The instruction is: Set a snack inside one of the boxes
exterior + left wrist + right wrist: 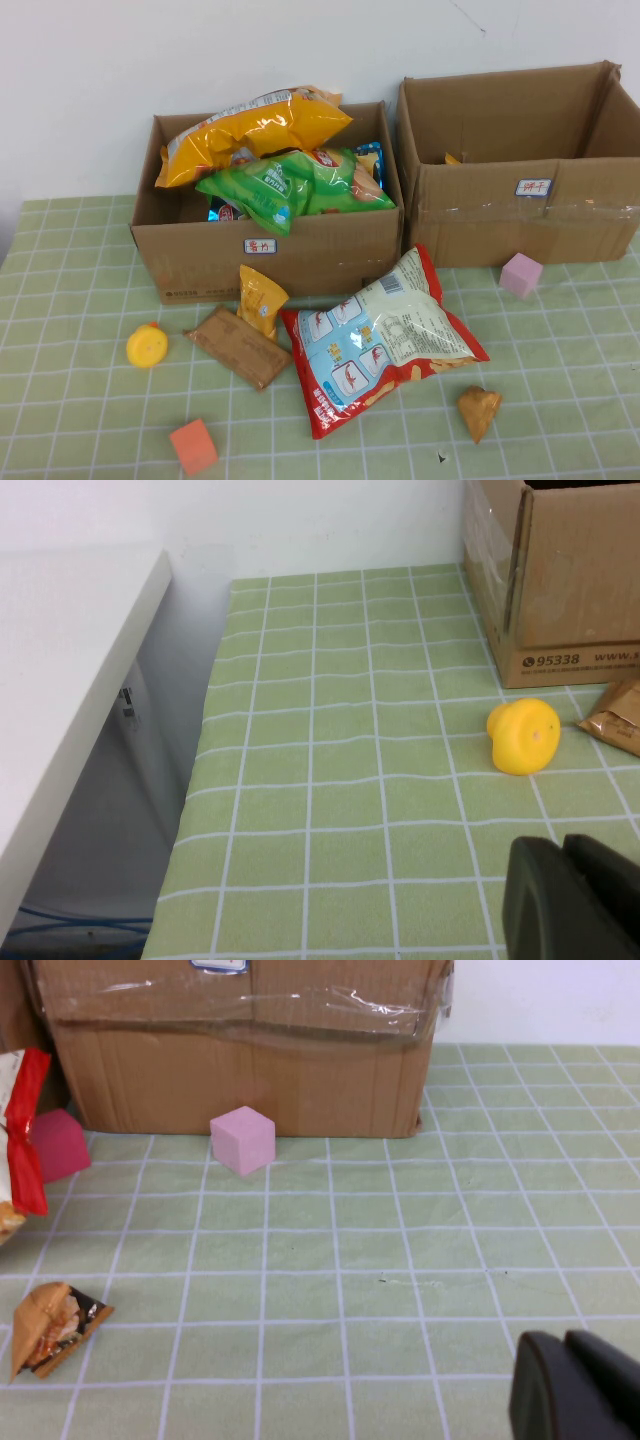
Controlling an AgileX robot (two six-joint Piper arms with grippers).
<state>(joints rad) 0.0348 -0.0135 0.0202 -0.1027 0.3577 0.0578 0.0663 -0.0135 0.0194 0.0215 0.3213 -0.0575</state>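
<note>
Nearest to me on the table I see an orange cube [193, 446] and a small brown snack packet [479, 411], then the big red-and-white chip bag [380, 340] lying flat in the middle. Beside it, on the left, there is a flat brown wrapped bar [237, 346], a small orange packet [261, 303] standing against it, and a yellow toy [147, 345]. A pink cube [521, 275] sits just in front of the right box [520, 215].

Both arms are outside the high view. The left gripper [575, 900] hangs well above the table near the yellow toy, the right gripper [580, 1385] likewise near the small brown packet. For each one only a dark corner shows, so I cannot tell if the jaws are apart or together.

Farther back, the left box [270, 250] is already heaped with a yellow bag [250, 135] and green bags [285, 185]; the right box looks almost empty.

My worry: nothing is grasped yet. If I choose the big bag, it may slip or sag. If I choose the left box, the snack may slide off the heap, so the right box seems safer.
</note>
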